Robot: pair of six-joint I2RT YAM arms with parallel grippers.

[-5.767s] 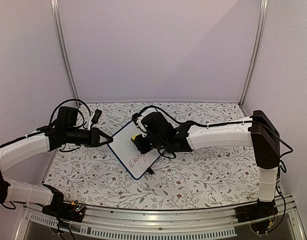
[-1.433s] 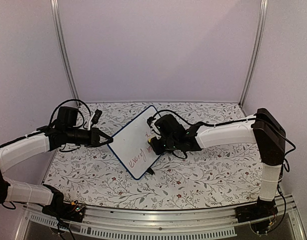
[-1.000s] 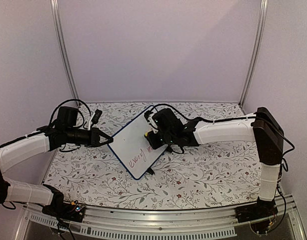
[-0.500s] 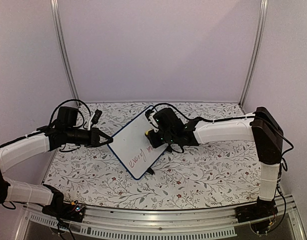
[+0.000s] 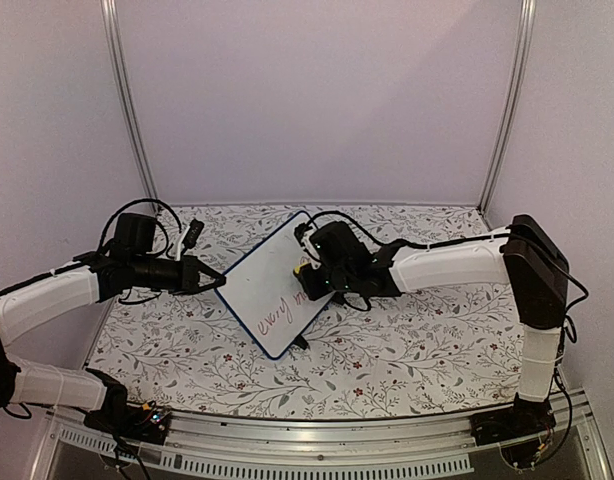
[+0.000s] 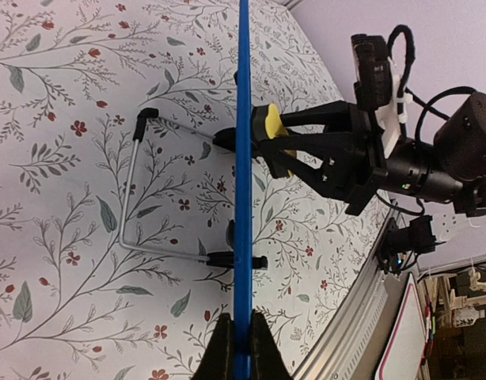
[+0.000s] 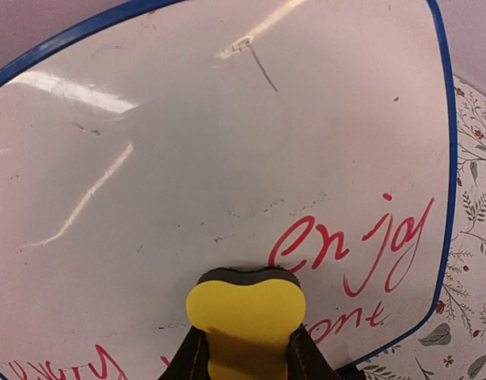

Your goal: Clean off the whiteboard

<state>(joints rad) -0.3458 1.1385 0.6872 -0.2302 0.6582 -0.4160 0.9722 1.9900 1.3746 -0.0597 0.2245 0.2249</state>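
The whiteboard (image 5: 272,290) is a white board with a thin blue frame, tilted up on a wire stand, with red handwriting on its face (image 7: 362,245). My left gripper (image 5: 209,281) is shut on its left edge; in the left wrist view (image 6: 241,348) the blue frame (image 6: 243,198) runs edge-on between the jaws. My right gripper (image 5: 305,278) is shut on the yellow eraser (image 7: 244,317), whose dark felt presses on the board beside the red words. The eraser also shows in the left wrist view (image 6: 271,127).
The table is covered with a floral cloth (image 5: 407,340). The board's wire stand (image 6: 132,206) with black feet rests on the cloth behind the board. Purple walls and metal posts (image 5: 127,110) close the back. A metal rail (image 5: 317,440) runs along the near edge.
My right gripper with the eraser has moved back and forth over the board's right part, now slightly lower-right than half a second ago. The left arm and the board have stayed still.
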